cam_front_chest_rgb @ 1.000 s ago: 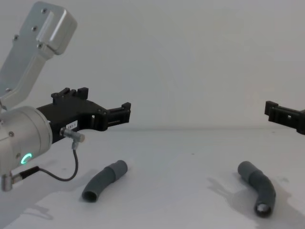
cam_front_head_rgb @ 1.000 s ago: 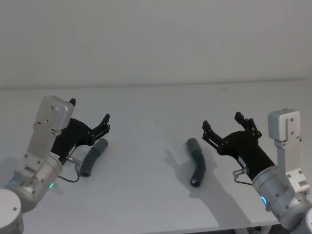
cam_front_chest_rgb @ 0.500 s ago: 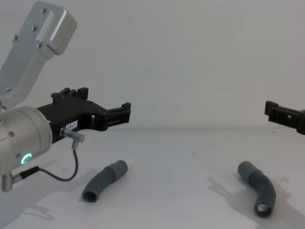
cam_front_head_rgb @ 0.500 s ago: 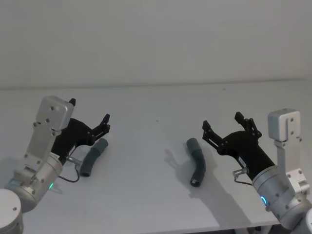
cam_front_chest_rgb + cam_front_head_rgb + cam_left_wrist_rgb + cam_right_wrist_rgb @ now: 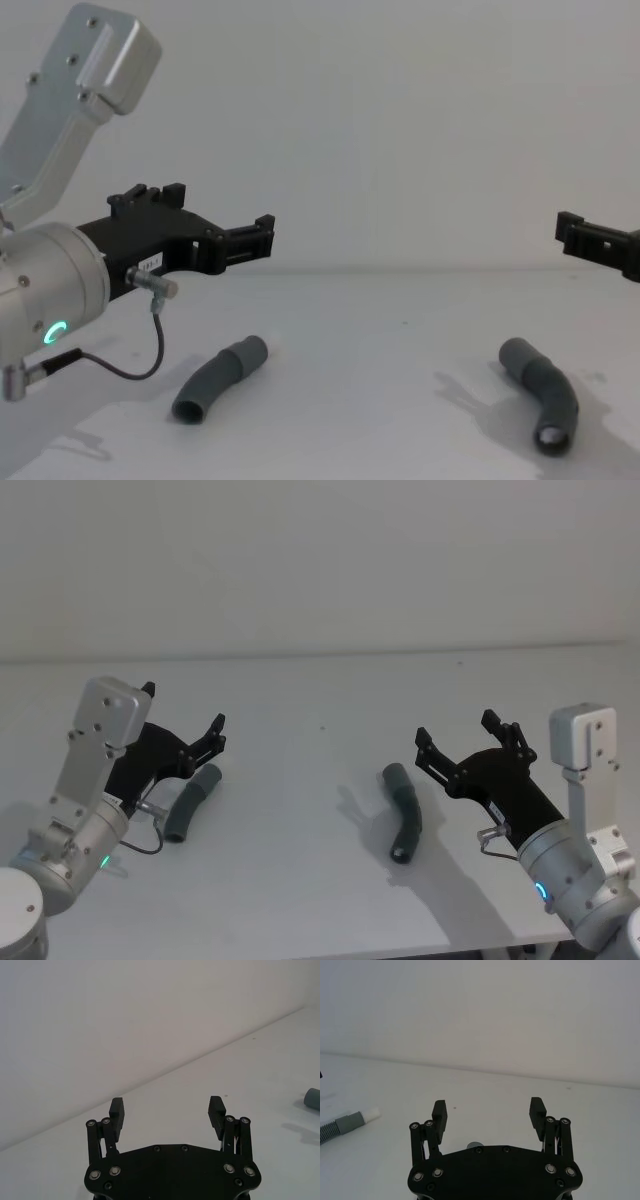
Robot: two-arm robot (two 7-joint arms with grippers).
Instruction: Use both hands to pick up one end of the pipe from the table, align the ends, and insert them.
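Most of what showed was the table, white and flat. Both grippers hovered above it, jaws spread wide with nothing between them. The left gripper hung just over the left pipe, and the right gripper hung near the right pipe, a little to its right. The two bent pipes lay flat and well apart, neither touched. The left pipe's far end carried a narrow white tip. The right pipe's near end looked like an open socket.

By my reading the task stood at the approach, with no grasp made. The next move called for each gripper to tilt down, straddle its pipe on the ribbed middle and close. That would leave tip and socket free to be turned toward each other.
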